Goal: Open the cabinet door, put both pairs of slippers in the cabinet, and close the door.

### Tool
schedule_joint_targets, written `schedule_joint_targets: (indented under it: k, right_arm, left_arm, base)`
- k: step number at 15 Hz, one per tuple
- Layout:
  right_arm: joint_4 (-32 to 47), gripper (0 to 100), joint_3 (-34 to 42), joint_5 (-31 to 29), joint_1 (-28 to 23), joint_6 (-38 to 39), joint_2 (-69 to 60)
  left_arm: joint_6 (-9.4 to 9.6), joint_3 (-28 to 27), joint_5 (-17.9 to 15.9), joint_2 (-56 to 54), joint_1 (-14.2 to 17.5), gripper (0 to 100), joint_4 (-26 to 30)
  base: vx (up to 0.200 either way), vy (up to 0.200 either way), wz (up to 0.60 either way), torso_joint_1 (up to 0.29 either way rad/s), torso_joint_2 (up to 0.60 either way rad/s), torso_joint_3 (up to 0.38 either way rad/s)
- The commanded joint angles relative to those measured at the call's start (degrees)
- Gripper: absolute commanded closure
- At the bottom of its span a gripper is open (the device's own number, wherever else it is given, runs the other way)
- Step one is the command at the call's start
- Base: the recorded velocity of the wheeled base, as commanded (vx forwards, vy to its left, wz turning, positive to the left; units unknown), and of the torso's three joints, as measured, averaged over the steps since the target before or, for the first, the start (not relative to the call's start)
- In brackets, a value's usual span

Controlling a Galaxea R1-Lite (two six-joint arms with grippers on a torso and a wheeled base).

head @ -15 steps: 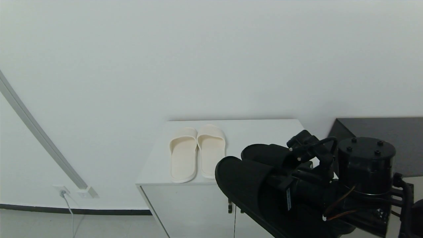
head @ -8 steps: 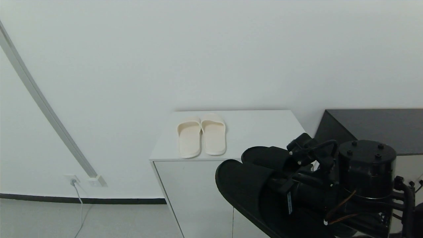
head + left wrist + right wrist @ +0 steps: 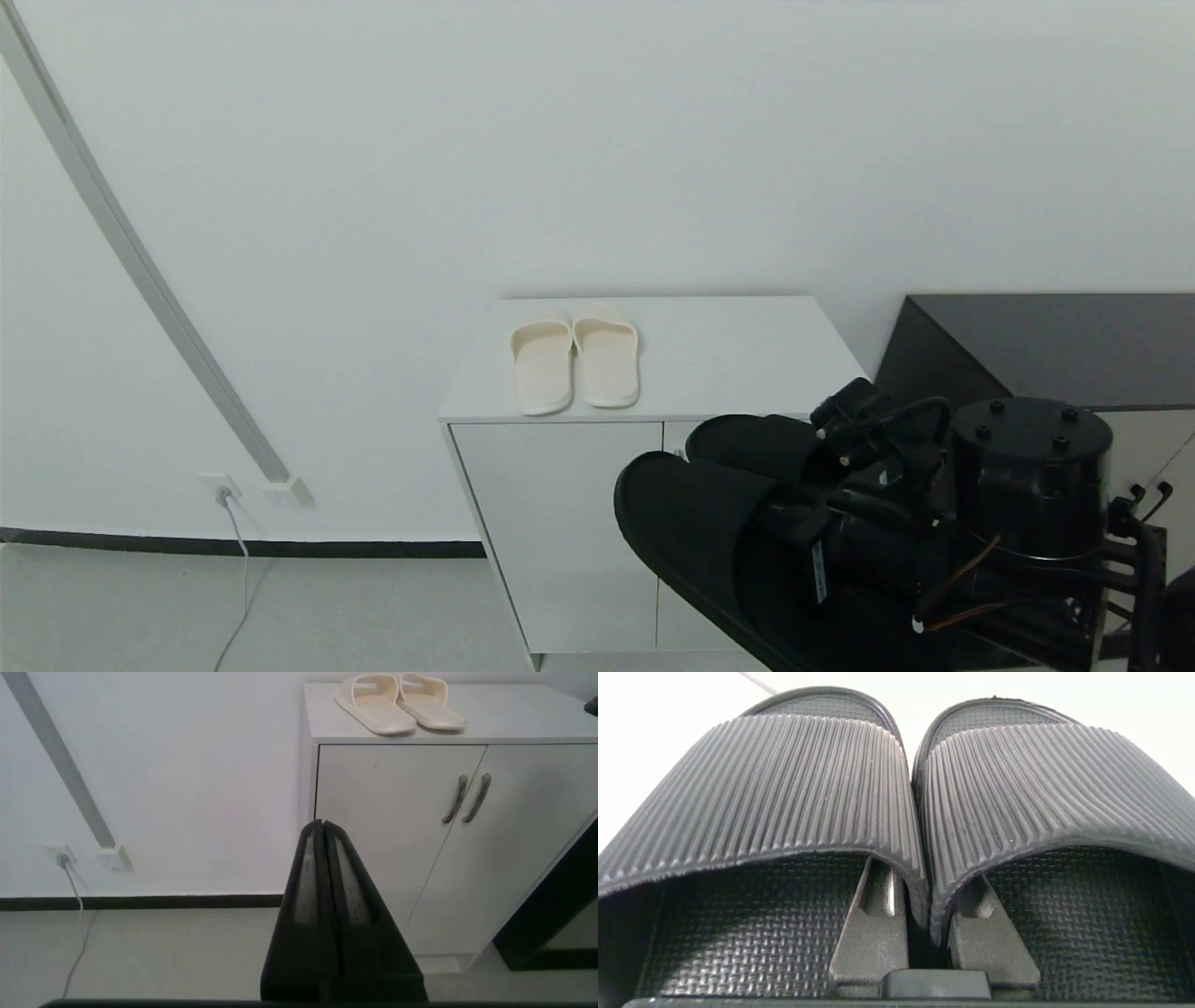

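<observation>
A pair of cream slippers [image 3: 576,361] lies side by side on top of the white cabinet [image 3: 560,523], near its left end. Both cabinet doors are closed, and their two handles [image 3: 467,798] meet at the middle. My right gripper [image 3: 926,929] is shut on a pair of black ribbed slippers [image 3: 709,504], one finger inside each slipper pinching their inner sides together. It holds them in front of the cabinet's right half. My left gripper [image 3: 322,887] is shut and empty, low and well in front of the cabinet [image 3: 392,812], with the cream slippers [image 3: 400,691] above it.
A dark low unit [image 3: 1046,345] stands against the cabinet's right side. A wall socket with a cable [image 3: 219,487] and a slanting grey conduit [image 3: 140,261] are on the wall to the left. Open floor lies in front of the cabinet.
The camera has drawn back from the cabinet, so the cabinet looks smaller and its door fronts have come into view. The black slippers stay in my right gripper.
</observation>
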Motion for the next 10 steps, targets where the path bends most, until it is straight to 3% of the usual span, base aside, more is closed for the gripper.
schedule_joint_targets:
  k: [1, 7, 10]
  right_arm:
    - [0.0, 100, 0.0, 0.0, 0.0, 0.0, 0.3]
    - [0.0, 100, 0.1, 0.1, 0.0, 0.0, 0.6]
    - [-0.2, 100, 0.5, 0.1, 0.0, 0.0, 0.6]
  left_arm:
    - [-0.01, 0.0, 0.0, 0.0, 0.0, 100, 0.0]
    - [-0.1, 0.0, 0.0, 0.0, 0.0, 100, 0.0]
    - [-0.01, 0.0, 0.0, 0.0, 0.0, 100, 0.0]
  base:
    - [0.0, 0.0, 0.0, 0.0, 0.0, 0.0]
    - [0.0, 0.0, 0.0, 0.0, 0.0, 0.0]
    - [0.0, 0.0, 0.0, -0.128, 0.31, 0.165]
